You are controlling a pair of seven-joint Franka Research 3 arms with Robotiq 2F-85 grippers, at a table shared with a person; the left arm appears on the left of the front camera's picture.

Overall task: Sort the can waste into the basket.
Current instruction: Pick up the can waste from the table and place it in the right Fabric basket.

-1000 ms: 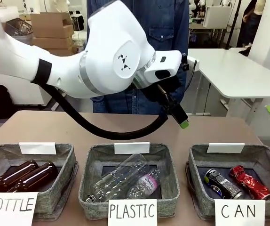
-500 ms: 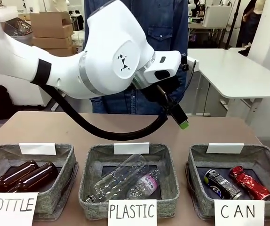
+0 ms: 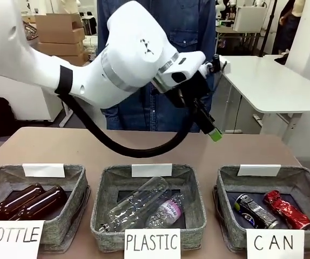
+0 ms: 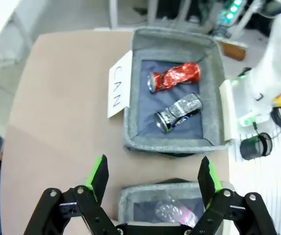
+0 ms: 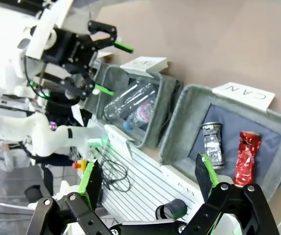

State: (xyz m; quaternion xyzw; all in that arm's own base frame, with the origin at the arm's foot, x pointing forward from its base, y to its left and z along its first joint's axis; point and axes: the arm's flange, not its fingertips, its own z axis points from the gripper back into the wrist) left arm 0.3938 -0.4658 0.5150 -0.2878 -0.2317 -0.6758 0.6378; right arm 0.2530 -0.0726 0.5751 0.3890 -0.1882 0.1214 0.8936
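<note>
Left gripper (image 4: 152, 178): I read the jaws as spread wide with nothing between the green pads; it hangs high above the middle of the table, over the gap between the middle and right-hand baskets.
Right gripper (image 5: 148, 183): jaws fully apart and empty; it is raised off the table's right side, looking down on the baskets.
Red can (image 3: 287, 209): lies on its side inside the CAN basket (image 3: 228, 183), toward that basket's right wall.
Dark can (image 3: 255, 211): lies on its side beside the red can, toward the basket's left wall; I cannot tell whether the two touch.
Basket position: at the table's near right corner, card reading CAN on its near wall.
Task status: I judge both cans sorted; no can lies on the bare table.
Handling, weight: I expect both to be light, being thin-walled drink cans.
Handling, stiffness: the bodies look crumpled and dented, so I expect them to yield under a hard squeeze.
Handling, surface: shiny metal, probably slippery against the pads.
Grasp point: if I had to re-pick, I would close across the mid-body, jaws square to the can's long axis, with moderate force.
Neighbours: the plastic bottles (image 3: 139, 208) and the brown glass bottles (image 3: 22, 202) stay in their own baskets.
</note>
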